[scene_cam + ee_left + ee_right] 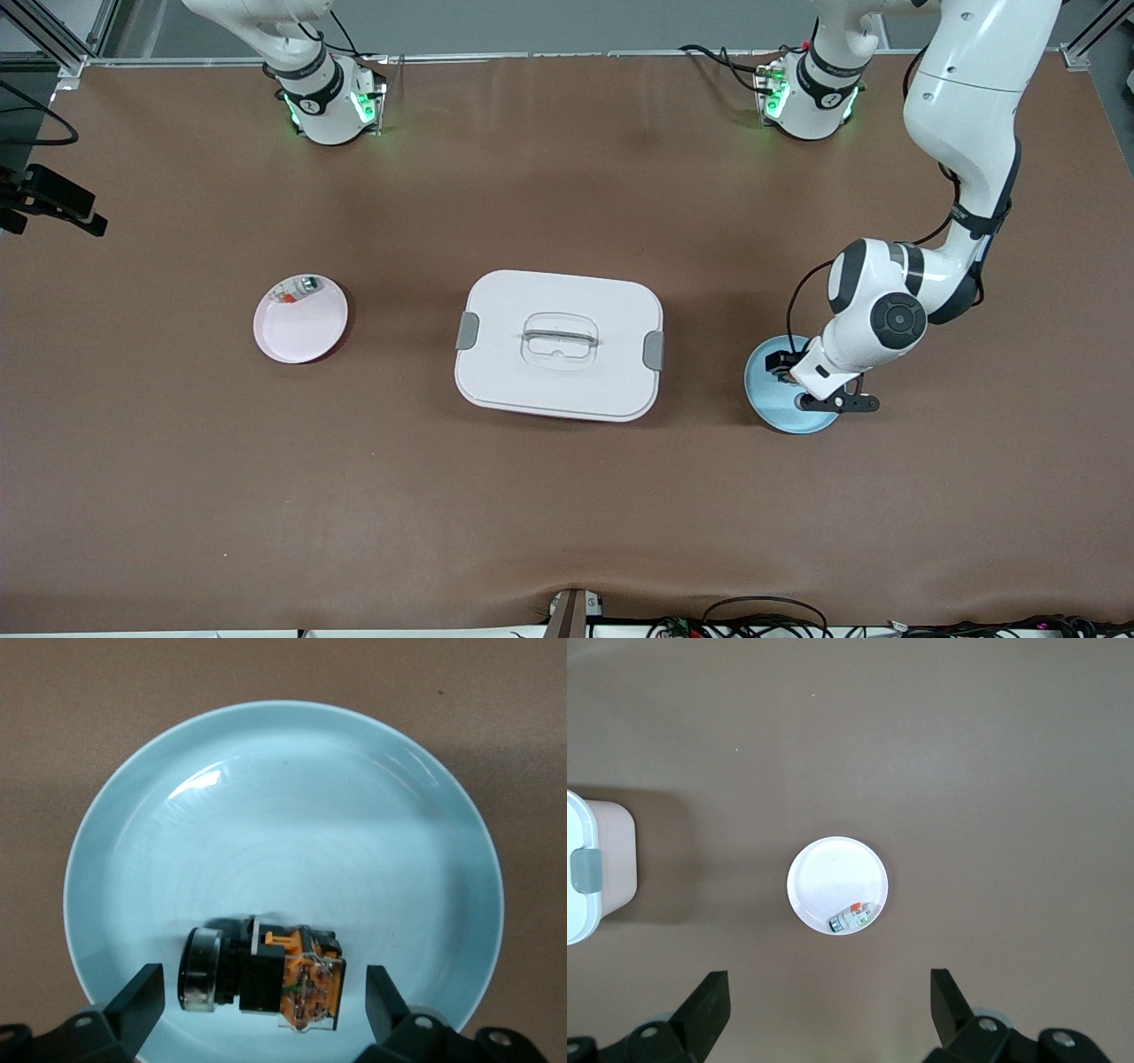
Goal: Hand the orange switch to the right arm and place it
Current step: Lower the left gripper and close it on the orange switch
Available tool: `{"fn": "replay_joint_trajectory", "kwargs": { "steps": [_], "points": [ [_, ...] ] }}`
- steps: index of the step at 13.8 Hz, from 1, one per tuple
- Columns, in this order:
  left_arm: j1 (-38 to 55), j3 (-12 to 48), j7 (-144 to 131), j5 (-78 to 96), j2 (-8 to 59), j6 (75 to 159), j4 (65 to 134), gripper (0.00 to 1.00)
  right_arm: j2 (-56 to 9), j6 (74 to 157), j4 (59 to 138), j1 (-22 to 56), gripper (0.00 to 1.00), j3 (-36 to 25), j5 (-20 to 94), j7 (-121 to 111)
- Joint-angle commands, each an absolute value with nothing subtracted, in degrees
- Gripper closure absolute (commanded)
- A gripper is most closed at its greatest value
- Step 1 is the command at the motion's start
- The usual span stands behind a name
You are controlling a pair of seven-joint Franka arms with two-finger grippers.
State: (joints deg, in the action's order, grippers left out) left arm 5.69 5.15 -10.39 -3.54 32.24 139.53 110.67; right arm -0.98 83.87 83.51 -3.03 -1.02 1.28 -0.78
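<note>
Left wrist view: the left gripper (257,997) hangs wide open and empty, its fingers (142,997) straddling the orange switch (266,979) at lower centre of the blue plate (292,797). Small, rigid, probably light; grip its flat black-and-orange body. The right gripper (824,1001) waits, open, high above the white plate (837,877).

Bare table (567,514) surrounds the lidded box (558,344).

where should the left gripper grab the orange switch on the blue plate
Likely across the blocky black-and-orange body of the orange switch, coming straight down. It lies on its side on the blue plate, silver round end pointing sideways; the body's flat sides suit the pads. The open left gripper already straddles it.
</note>
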Motion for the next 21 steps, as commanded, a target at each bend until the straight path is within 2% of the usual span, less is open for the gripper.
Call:
{"fn": "replay_joint_trajectory", "kwargs": {
  "steps": [1, 13, 14, 17, 18, 21],
  "points": [
    [5.7, 5.3, -10.7, -5.9, 33.0, 140.2, 110.0, 0.0, -0.3, 83.2, 83.5, -3.3, 0.0, -1.0, 1.2, -1.4],
    [5.7, 5.3, -11.6, -7.6, 34.1, 141.7, 110.0, 0.0, -0.4, 83.7, 83.4, -5.7, 0.0, -1.1, 2.4, -1.4],
    [5.7, 5.3, -11.7, -7.5, 34.1, 141.7, 110.0, 0.1, -0.4, 83.6, 83.4, -5.8, 0.0, -1.1, 3.1, -1.4],
    [5.5, 5.4, -11.8, -7.5, 34.0, 141.7, 110.0, 0.59, -0.4, 83.4, 83.4, -5.7, 0.0, -1.0, 3.3, -1.4],
    [5.6, 5.3, -11.9, -7.5, 34.0, 141.6, 110.0, 0.66, -0.4, 83.4, 83.4, -5.7, 0.0, -1.0, 3.3, -1.4],
    [5.5, 5.3, -12.3, -7.5, 33.5, 141.2, 110.0, 0.68, -0.4, 83.1, 83.5, -5.5, 0.0, -0.8, 3.3, -1.4]
  ]
}}
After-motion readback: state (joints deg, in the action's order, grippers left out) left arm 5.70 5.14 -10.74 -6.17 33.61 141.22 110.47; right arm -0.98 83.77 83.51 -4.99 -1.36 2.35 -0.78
